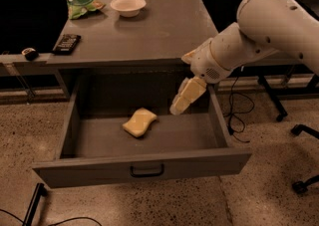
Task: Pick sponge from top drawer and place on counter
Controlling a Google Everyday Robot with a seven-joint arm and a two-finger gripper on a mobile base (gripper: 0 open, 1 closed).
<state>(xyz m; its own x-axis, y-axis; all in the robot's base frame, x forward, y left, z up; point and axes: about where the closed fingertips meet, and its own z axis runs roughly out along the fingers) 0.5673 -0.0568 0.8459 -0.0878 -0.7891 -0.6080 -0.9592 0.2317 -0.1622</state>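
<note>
The pale yellow sponge (140, 122) lies on the floor of the open top drawer (144, 168), a little left of its middle. The drawer is pulled out below the grey counter (164, 31); its black bar handle (147, 171) is on the front panel. My gripper (178, 108), with yellowish blocky fingers, hangs from the white arm inside the right part of the drawer. It is to the right of the sponge, slightly above it and apart from it. It holds nothing.
On the counter stand a white bowl (128, 5), a green snack bag (79, 1) and a black remote (66, 43). A small dark object (30, 53) sits on a ledge at the left. Cables (238, 115) and chair bases (299, 130) are on the floor at the right.
</note>
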